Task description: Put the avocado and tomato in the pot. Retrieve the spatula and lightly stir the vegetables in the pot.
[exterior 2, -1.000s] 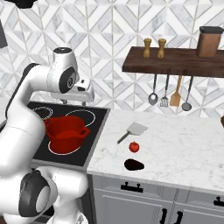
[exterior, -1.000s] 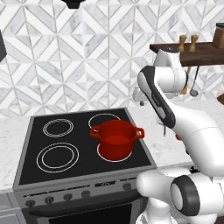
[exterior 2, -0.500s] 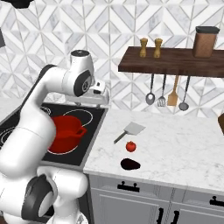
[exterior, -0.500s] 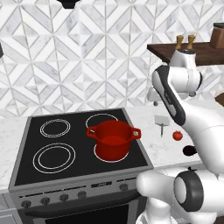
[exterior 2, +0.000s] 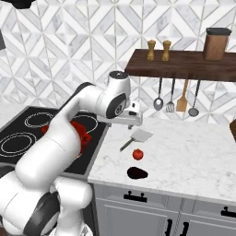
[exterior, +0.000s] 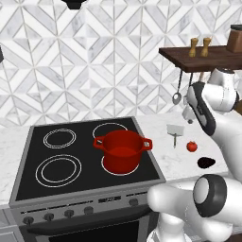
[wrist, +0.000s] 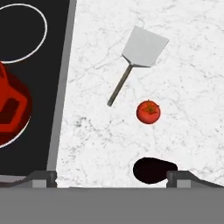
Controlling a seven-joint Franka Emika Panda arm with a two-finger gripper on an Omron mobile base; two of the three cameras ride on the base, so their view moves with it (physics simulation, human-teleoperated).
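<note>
In the left base view, the pot (exterior: 122,151) is seen standing on the front right ring of the stove (exterior: 85,160), empty as far as can be judged, while the spatula (exterior: 175,132), the tomato (exterior: 191,146) and the avocado (exterior: 206,163) lie in a row on the marble desk (exterior: 177,163) to its right, each apart from the others; the hand (exterior: 188,115) is held above the desk near the spatula, with nothing in it. In the right base view, the hand (exterior 2: 134,120) is seen raised over the desk (exterior 2: 193,156), just behind the spatula (exterior 2: 137,137), and the tomato (exterior 2: 137,154) and avocado (exterior 2: 137,173) lie nearer the front edge, well clear of the pot (exterior 2: 78,133), which is largely hidden behind the arm. In the hand view, the jaws are spread wide and empty, and the avocado (wrist: 151,170) lies at the bottom between the two finger tips (wrist: 41,177), the tomato (wrist: 148,112) beyond it and the spatula (wrist: 139,57) beyond that. The step in hand is judged to be the first pick, most likely of the avocado. It is best done by centring the hand over the dark lump, lowering it straight until the tips straddle its narrower width, and closing gently so that the rounded fruit is not squeezed sideways or rolled toward the tomato.
</note>
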